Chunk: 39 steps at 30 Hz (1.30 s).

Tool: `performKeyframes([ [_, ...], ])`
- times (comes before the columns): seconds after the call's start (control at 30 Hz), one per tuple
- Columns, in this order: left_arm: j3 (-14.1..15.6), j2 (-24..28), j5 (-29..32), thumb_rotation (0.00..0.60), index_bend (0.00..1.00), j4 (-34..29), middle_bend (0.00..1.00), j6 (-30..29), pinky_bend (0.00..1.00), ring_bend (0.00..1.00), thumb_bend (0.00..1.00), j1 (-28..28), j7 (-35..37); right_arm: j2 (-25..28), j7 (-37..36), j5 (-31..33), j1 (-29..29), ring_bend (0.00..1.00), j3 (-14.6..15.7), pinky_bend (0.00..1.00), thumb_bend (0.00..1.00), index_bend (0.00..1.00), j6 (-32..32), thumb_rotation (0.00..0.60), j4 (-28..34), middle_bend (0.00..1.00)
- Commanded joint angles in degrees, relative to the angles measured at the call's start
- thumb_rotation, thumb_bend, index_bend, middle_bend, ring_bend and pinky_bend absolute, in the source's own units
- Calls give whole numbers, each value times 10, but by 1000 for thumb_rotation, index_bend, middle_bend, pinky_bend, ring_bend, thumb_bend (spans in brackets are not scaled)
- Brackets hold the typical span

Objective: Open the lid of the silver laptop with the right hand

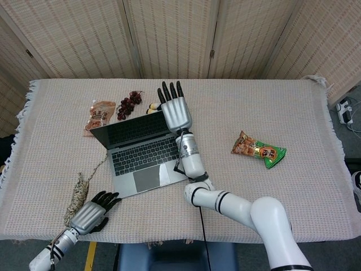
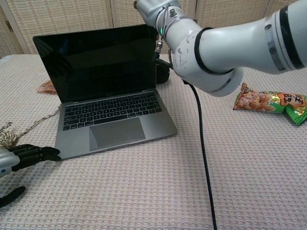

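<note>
The silver laptop [image 1: 141, 153] stands open on the cloth at centre left, its dark screen [image 2: 100, 62] upright and leaning slightly back. My right hand [image 1: 175, 109] is at the lid's top right corner, fingers stretched straight and apart, pointing away from me. It holds nothing. In the chest view only its knuckles [image 2: 152, 6] show, at the top edge, right above the lid's corner. My left hand [image 1: 96, 211] rests on the cloth near the front left, fingers extended and empty, just left of the laptop's front corner [image 2: 26, 155].
An orange-green snack pack [image 1: 258, 149] lies to the right [image 2: 268, 100]. Dark grapes [image 1: 129, 104], an orange packet [image 1: 100, 117] and small yellow items [image 1: 152, 106] sit behind the laptop. A twine bundle [image 1: 77, 195] lies left of it. The arm's black cable [image 2: 204, 158] hangs over the cloth.
</note>
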<state>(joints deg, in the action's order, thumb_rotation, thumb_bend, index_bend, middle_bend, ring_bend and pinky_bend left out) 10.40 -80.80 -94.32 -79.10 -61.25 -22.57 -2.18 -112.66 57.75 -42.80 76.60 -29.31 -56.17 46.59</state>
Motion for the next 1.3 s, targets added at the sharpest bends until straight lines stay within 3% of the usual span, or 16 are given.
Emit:
performKeyframes([
  [0.03, 0, 1, -1, 600, 92, -2, 82, -2, 0, 37, 645, 1, -1, 7, -17, -8, -9, 0, 5, 0, 679, 0, -1, 600, 16, 0],
  [0.23, 1, 6, -4, 600, 92, -8, 82, -14, 0, 37, 644, 5, 2, 80, -64, -54, -68, 0, 40, 0, 679, 0, -27, 600, 149, 0],
  [0.37, 1, 14, -9, 600, 91, -20, 82, -25, 0, 37, 644, 7, 4, 163, -86, -82, -125, 0, 66, 0, 679, 0, -53, 600, 292, 0],
  [0.57, -3, 30, -17, 600, 91, -48, 82, -44, 0, 37, 644, 10, 4, 273, -109, -119, -198, 0, 107, 0, 680, 0, -89, 600, 447, 0],
  [0.8, -11, 47, -10, 600, 88, -79, 82, -52, 0, 37, 645, 12, -6, 349, -134, -139, -248, 0, 138, 0, 679, 0, -108, 600, 528, 0],
  [0.9, -16, 57, -4, 600, 88, -88, 82, -66, 0, 38, 644, 18, -3, 390, -153, -175, -281, 0, 165, 0, 679, 0, -125, 600, 572, 0],
  [1.1, -36, 87, 20, 600, 88, -98, 82, -116, 0, 40, 645, 43, 14, 478, -237, -294, -389, 0, 253, 0, 679, 0, -194, 600, 621, 0],
  [1.3, -57, 125, 59, 600, 89, -113, 82, -155, 0, 45, 645, 70, 30, 520, -375, -411, -506, 1, 336, 0, 679, 0, -286, 600, 587, 0],
])
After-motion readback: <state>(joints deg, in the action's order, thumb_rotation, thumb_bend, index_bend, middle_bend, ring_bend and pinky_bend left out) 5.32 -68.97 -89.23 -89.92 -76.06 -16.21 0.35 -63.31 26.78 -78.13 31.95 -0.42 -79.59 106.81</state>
